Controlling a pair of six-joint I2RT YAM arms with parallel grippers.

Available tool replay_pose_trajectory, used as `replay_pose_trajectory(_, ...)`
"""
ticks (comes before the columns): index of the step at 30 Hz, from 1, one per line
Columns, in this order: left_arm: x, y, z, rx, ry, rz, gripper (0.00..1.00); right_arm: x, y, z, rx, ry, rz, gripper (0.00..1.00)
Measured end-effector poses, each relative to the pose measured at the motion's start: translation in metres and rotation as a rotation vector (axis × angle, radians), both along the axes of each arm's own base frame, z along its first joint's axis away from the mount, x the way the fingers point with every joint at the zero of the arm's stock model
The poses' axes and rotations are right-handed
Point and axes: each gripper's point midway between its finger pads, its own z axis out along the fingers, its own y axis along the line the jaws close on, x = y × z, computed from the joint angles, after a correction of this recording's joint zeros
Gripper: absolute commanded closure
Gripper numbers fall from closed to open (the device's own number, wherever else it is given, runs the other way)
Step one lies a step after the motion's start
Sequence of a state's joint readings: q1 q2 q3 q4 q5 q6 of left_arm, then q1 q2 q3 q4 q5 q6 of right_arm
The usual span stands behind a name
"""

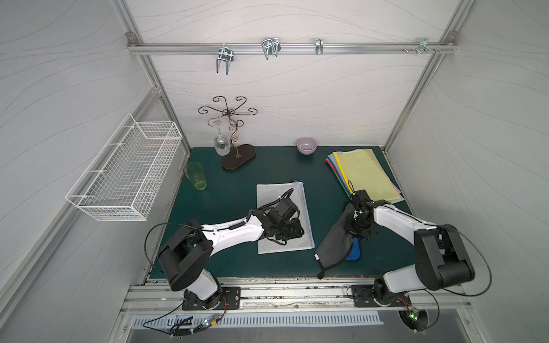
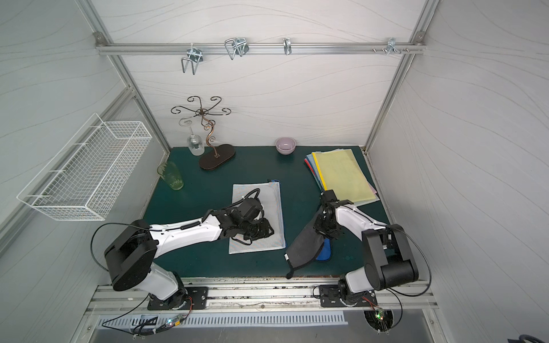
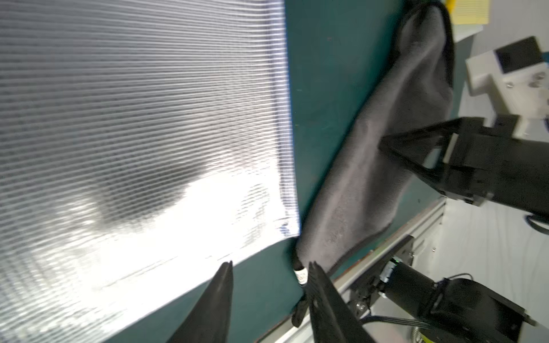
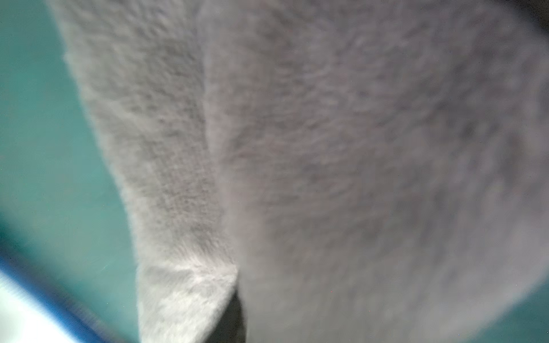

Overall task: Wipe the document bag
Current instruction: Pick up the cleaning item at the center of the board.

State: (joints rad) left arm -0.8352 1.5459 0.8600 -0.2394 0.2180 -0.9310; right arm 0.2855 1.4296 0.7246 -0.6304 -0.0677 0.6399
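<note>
The document bag (image 1: pixel 276 196) lies flat at the centre of the worktop (image 1: pixel 225 213), long axis running from the near edge toward the back wall. My left end effector (image 3: pixel 270 264) hangs over the bag's near half, fingers parted and empty. My right end effector (image 1: pixel 353 225) is closing on a grey cloth (image 1: pixel 335 246) that lies on the worktop just beside the bag's right long edge. The bag lies directly left of that end effector, so I judge the right arm must sweep leftward.
</note>
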Motion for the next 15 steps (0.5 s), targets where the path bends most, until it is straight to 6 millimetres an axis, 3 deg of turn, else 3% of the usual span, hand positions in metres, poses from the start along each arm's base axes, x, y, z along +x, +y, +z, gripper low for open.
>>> replay_pose_trajectory(4, -0.013, 0.047, -0.042, 0.104, 0.105, 0.094, 0.64, 0.001, 0.019, 0.02, 0.052, -0.066, 0.066, 1.0)
replay_pose_trajectory(6, -0.009, 0.054, -0.04, 0.096, 0.099, 0.128, 0.64, 0.008, 0.038, 0.048, 0.081, -0.161, 0.147, 1.0)
replay_pose_trajectory(9, -0.011, 0.065, -0.042, 0.115, 0.105, 0.156, 0.65, 0.018, 0.079, 0.093, 0.137, -0.287, 0.285, 1.0)
replay_pose_trajectory(11, -0.011, 0.072, -0.044, 0.126, 0.109, 0.173, 0.65, 0.022, 0.108, 0.112, 0.174, -0.326, 0.369, 1.0)
replay_pose_trajectory(13, -0.009, 0.076, -0.044, 0.127, 0.112, 0.187, 0.65, 0.022, 0.138, 0.117, 0.208, -0.327, 0.453, 1.0)
replay_pose_trajectory(15, -0.009, 0.077, -0.045, 0.125, 0.115, 0.196, 0.65, 0.02, 0.172, 0.111, 0.246, -0.291, 0.534, 1.0)
